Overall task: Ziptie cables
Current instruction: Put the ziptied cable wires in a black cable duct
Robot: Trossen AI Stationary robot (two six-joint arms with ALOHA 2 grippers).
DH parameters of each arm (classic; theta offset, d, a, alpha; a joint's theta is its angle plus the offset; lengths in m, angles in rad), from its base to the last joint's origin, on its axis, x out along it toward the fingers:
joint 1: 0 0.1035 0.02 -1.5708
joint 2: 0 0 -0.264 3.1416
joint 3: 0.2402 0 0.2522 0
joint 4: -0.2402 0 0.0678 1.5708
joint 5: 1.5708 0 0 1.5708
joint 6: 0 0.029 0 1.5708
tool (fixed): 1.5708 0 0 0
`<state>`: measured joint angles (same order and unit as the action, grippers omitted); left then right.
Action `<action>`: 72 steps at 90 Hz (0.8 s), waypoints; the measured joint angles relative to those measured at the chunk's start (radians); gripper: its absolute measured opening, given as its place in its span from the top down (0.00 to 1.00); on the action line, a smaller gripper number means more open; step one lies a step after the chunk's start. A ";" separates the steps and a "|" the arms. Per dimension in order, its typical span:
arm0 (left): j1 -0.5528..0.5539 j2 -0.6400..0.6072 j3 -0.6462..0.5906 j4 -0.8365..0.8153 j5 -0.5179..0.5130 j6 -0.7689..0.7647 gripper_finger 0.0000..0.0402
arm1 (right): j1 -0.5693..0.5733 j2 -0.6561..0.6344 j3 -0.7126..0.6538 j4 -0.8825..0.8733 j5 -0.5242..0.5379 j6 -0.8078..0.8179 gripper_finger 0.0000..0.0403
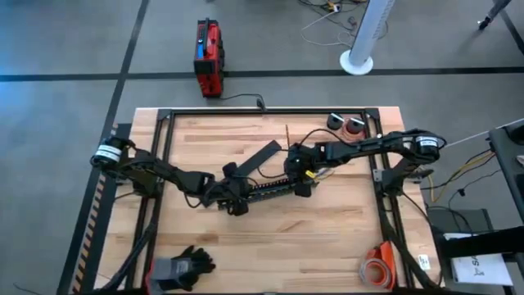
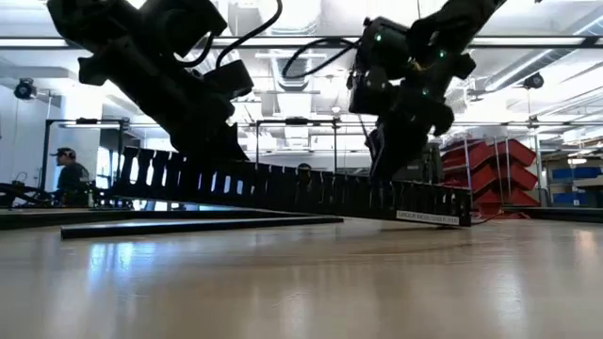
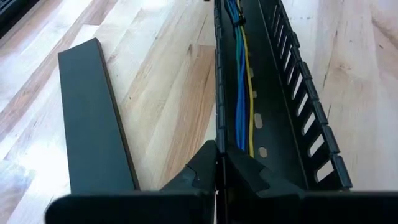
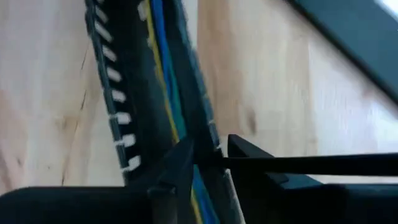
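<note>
Your left gripper (image 1: 233, 201) sits at the left end of the slotted duct (image 1: 266, 189), near mid-table; its fingers (image 3: 208, 163) are nearly together, pinching the duct's side wall. Inside the duct lie the cables (image 3: 241, 93), blue, yellow and green here, running along the channel. Your right gripper (image 1: 301, 182) is at the duct's right end, fingers (image 4: 180, 163) narrowly parted astride the wall beside the cables. A flat black cover strip (image 1: 264, 154) lies just beyond on the table (image 1: 327, 238).
</note>
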<state>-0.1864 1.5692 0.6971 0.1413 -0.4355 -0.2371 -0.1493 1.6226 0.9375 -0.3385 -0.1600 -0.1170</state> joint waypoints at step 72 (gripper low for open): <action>0.000 0.000 0.000 0.000 0.000 0.009 0.98 | 0.001 -0.043 0.003 -0.058 -0.007 -0.006 0.99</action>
<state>-0.1860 1.5692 0.6971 0.1410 -0.4351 -0.2283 -0.1486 1.5798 0.9409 -0.3964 -0.1670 -0.1234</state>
